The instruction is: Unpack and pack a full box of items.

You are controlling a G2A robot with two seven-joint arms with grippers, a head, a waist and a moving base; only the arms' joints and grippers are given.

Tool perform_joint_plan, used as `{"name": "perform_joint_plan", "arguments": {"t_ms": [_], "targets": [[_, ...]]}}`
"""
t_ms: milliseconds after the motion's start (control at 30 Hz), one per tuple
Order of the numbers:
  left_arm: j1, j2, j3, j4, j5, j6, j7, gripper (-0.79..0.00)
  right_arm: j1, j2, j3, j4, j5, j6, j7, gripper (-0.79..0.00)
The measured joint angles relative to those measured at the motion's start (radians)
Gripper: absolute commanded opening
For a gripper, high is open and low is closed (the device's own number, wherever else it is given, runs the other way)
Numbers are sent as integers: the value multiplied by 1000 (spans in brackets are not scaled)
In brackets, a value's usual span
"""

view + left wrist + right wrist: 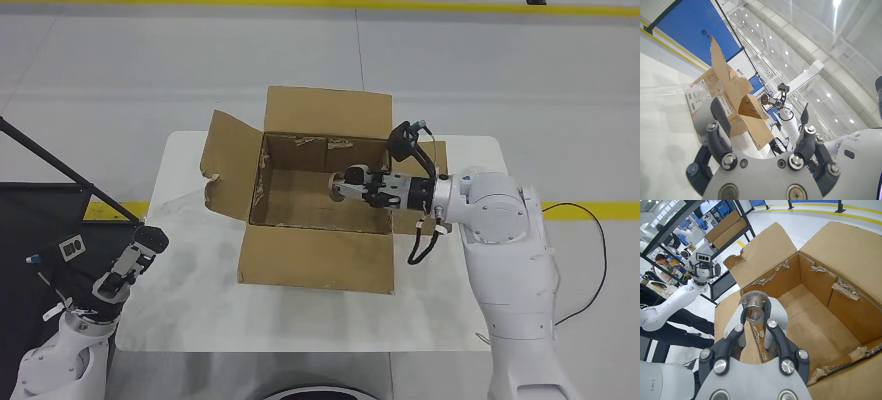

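A: What is standing around the work right now?

B: One cardboard box (318, 205) is sitting in the middle of the white table (190, 300), and all four of its flaps are folding outward. The flap on the left arm's side (228, 165) is standing up ragged and torn, between the left hand and the box's inside. Shreds of torn paper are hanging along the inner rim.

A: And the task's thing, where is it?

B: One metal flanged ring (754, 316) is being gripped by the right hand (755, 305), whose two fingers are pinching it from both sides. It is hovering over the box's opening, toward the right arm's side and above the brown floor, touching no cardboard.

A: Is the other hand doing anything?

B: The left hand (761, 111) is hanging at the table's left edge, well apart from the box, with its fingers spread wide and gripping nothing. A strip of clear tape (677, 89) is sticking out from the box's outer wall on that side.

A: So the count?

B: One box, four flaps, one ring, two hands.
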Motion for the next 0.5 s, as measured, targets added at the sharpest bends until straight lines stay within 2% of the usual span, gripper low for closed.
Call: {"name": "perform_joint_plan", "arguments": {"t_ms": [167,300,500], "targets": [[0,0,0,0,0,0,0,0,-24,6,-12,-19,25,-24,-61,-785],[0,0,0,0,0,0,0,0,-53,25,27,-51,113,-76,-74,-785],[0,0,0,0,0,0,0,0,-85,61,41,-87,174,-84,-83,-785]]}}
